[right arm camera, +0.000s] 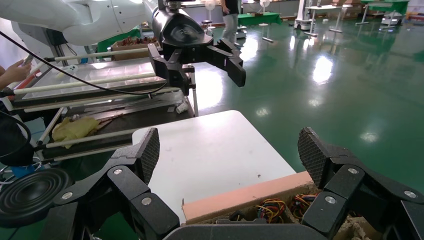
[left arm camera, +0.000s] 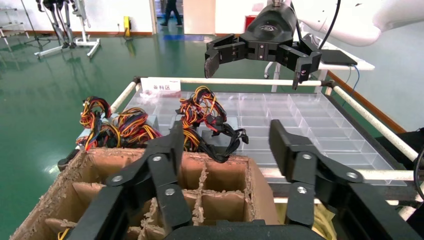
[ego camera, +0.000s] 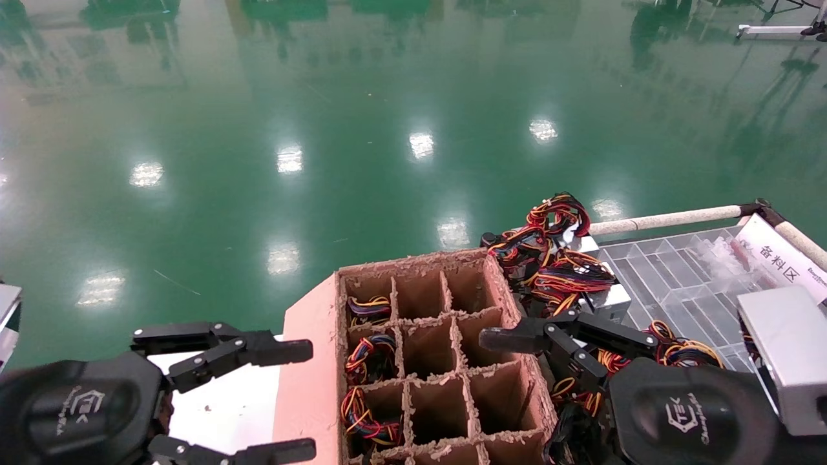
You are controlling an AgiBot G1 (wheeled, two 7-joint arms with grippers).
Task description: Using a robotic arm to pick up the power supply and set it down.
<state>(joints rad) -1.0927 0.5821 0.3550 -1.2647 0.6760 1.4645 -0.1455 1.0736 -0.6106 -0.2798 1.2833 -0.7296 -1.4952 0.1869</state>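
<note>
Pick not begun: right gripper [ego camera: 517, 339] spread, empty over divider carton [ego camera: 446, 361], left gripper [ego camera: 291, 397] spread, idle beside it; power supplies [ego camera: 581, 284] untouched on tray.

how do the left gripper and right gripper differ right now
The left gripper hangs over the white table, beside the cardboard divider box; the right gripper hangs at the box's opposite edge, next to the wire bundles. The left shows both fingers in the head view; the right shows only one there. Both are black, open and empty.
</note>
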